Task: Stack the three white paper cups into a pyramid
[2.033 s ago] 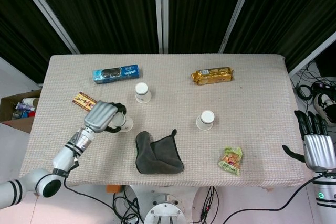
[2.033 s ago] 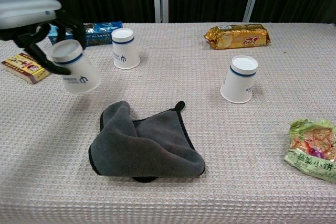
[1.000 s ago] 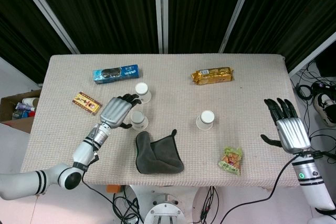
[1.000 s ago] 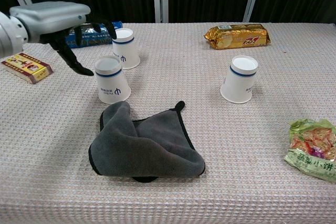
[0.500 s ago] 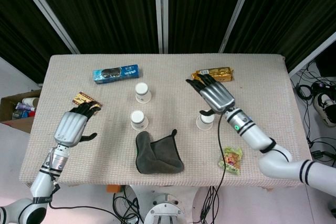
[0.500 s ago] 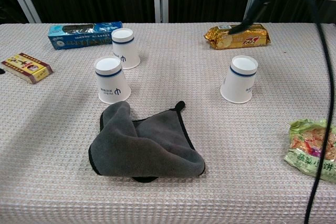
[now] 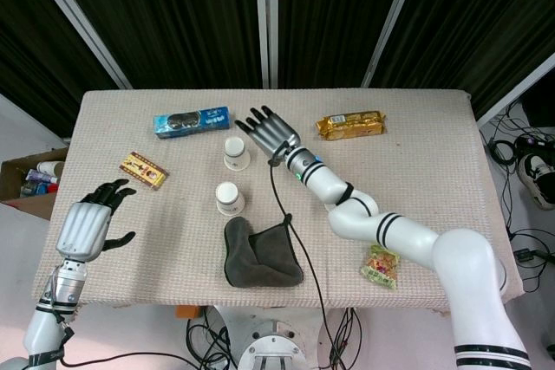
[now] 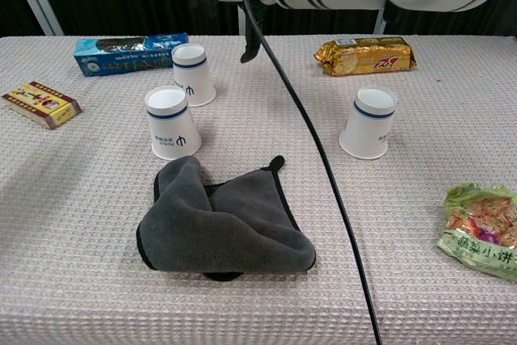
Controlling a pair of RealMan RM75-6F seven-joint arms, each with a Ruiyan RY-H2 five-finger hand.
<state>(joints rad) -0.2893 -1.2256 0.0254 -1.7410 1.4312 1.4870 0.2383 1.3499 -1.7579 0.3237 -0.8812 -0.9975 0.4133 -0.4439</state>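
Two white paper cups stand upside down close together left of centre: the far cup and the near cup. A third cup stands alone to the right; in the head view my right arm hides it. My right hand hovers open, fingers spread, just right of the far cup and not touching it. My left hand is open and empty at the table's front-left edge, well away from the cups.
A crumpled grey cloth lies just in front of the near cup. A blue biscuit pack, a gold packet, a small red-yellow box and a green snack bag lie around. A black cable hangs from my right arm.
My left hand set a cup down beside the far cup, let go and withdrew to the front left. My right hand swept in from the right to beside the far cup.
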